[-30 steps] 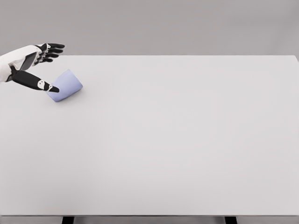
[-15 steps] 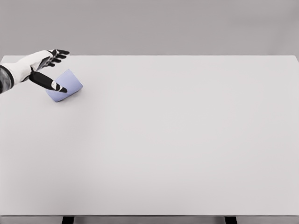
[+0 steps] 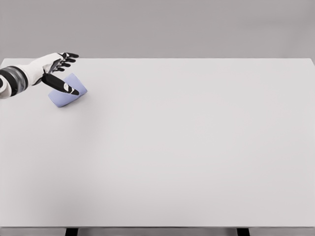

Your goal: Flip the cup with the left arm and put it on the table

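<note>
A pale blue cup (image 3: 68, 93) lies tilted on its side on the white table (image 3: 177, 147), near the far left corner. My left hand (image 3: 69, 73) hovers right over it, open. Its black thumb (image 3: 61, 84) stretches across the front of the cup while the other fingers (image 3: 68, 58) reach out behind it. The hand does not close on the cup. Part of the cup's upper side is hidden by the thumb and palm. The right arm does not show.
The table's far edge runs just behind the hand, and its left edge is close by. A grey wall (image 3: 197, 24) stands behind the table. Two dark table legs (image 3: 72, 231) peek out at the bottom.
My left hand has moved right, further across the cup, with more of the forearm entering the picture. The cup has stayed in place.
</note>
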Available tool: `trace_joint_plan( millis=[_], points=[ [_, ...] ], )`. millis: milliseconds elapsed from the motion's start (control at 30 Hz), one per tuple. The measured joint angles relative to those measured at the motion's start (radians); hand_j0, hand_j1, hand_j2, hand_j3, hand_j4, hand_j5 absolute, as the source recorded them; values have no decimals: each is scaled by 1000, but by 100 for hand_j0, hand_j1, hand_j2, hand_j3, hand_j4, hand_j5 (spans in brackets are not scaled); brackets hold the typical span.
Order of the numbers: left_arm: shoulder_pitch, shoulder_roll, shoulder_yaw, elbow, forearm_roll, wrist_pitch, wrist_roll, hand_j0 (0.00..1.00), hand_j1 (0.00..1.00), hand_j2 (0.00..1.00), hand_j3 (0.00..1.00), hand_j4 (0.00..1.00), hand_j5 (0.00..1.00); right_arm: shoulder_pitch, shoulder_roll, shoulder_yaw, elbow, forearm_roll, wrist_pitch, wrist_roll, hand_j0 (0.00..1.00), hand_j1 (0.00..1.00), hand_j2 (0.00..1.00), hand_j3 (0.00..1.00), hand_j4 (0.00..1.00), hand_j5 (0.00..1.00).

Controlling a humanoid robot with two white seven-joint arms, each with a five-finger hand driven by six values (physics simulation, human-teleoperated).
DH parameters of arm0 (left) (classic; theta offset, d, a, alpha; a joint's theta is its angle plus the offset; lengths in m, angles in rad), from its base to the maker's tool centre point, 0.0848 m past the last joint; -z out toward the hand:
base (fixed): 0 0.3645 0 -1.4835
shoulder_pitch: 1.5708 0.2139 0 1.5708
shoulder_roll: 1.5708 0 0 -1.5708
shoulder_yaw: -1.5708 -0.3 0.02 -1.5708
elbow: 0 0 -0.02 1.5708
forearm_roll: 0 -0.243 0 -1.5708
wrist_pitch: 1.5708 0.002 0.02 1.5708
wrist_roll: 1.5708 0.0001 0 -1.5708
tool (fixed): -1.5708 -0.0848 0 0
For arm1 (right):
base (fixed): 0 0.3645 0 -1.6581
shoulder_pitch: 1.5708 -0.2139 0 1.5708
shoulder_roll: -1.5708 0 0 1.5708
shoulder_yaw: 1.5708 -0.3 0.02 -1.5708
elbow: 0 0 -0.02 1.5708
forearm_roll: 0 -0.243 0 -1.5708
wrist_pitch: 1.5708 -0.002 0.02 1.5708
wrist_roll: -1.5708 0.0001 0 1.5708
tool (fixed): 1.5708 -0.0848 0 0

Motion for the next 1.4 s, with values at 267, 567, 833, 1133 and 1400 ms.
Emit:
trace_joint_plan(
  millis=[267,567,833,1133,1400],
  points=[
    [-14,-10,-2,91,-39,0,-4,100,100,100,100,100,100,0,0,0,0,0,0,0,100,100,100,100,100,100],
    [-15,-56,-43,150,-59,0,-5,100,100,100,100,100,100,0,0,0,0,0,0,0,100,100,100,100,100,100],
    [-17,-62,-46,163,-78,0,2,100,100,100,100,100,100,0,0,0,0,0,0,0,100,100,100,100,100,100],
    [-12,-74,-48,162,-91,0,47,100,100,100,100,100,100,0,0,0,0,0,0,0,100,100,100,100,100,100],
    [-9,-100,-54,198,-92,0,47,100,100,100,100,100,100,0,0,0,0,0,0,0,100,100,100,100,100,100]
  ],
)
